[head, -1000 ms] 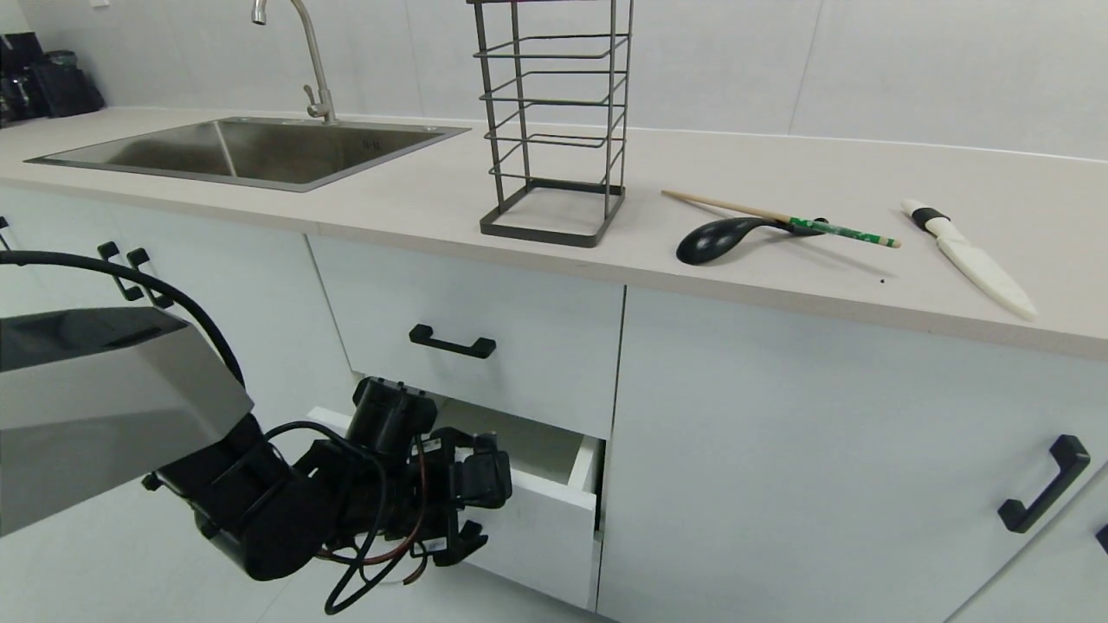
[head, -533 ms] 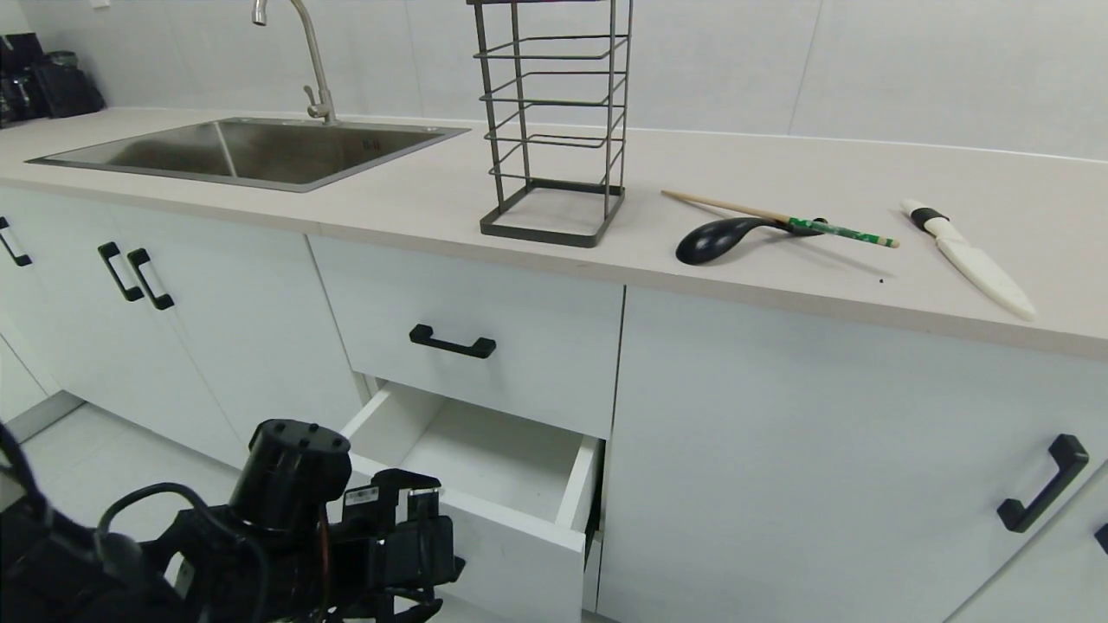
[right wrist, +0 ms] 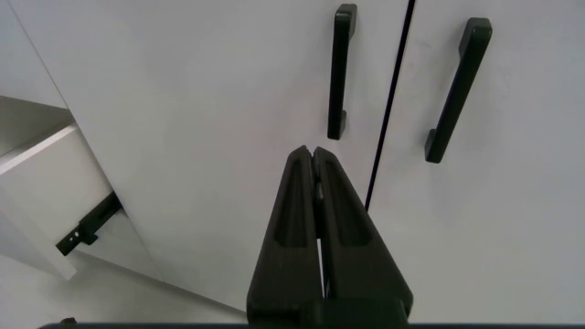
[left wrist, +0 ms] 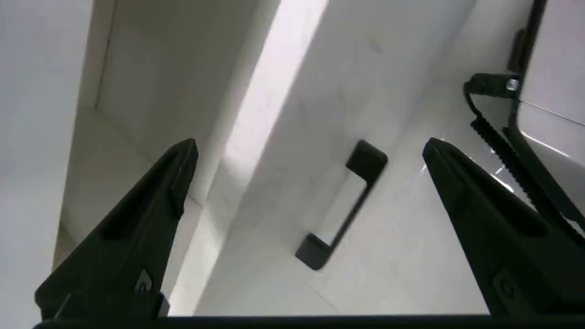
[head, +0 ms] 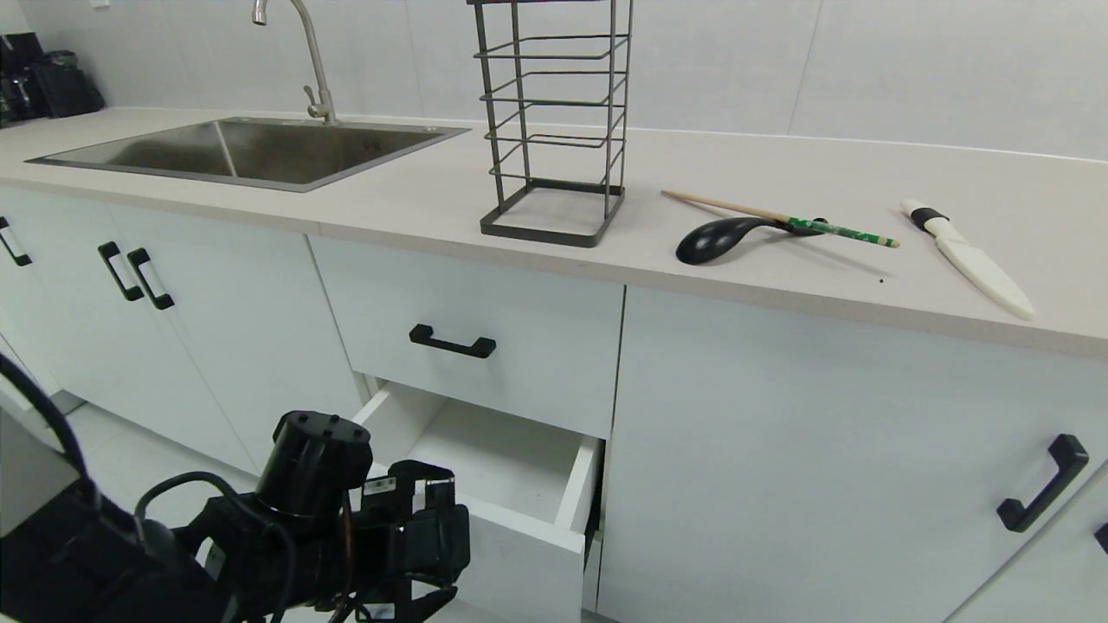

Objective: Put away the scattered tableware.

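Left gripper [left wrist: 311,151]: fingers wide apart, nothing between them, sitting low in front of the pulled-out lower drawer [head: 519,554]. Its black bar drawer handle [left wrist: 343,206] is straight ahead of the jaws.

Right gripper [right wrist: 313,160]: fingers pressed together, empty, facing the white cabinet doors with two black door handles [right wrist: 340,71] beside that drawer.

All the tableware is up on the counter [head: 415,199], above and to the right of the drawer:
- spoon [head: 718,238]: glossy black, deep rounded bowl, probably plastic. Long axis runs along the counter, bowl end toward the rack [head: 554,130].
- chopstick [head: 779,216]: thin pale wood with a green patterned end, lying across the spoon's handle at an angle to it.
- knife [head: 969,257]: smooth white with a black band, looks ceramic. It's farthest right, slanting toward the counter edge.

I judge the right arm nearer. Grasps should close across those long axes. The counter is matte and flat, so the thin pieces sit low.
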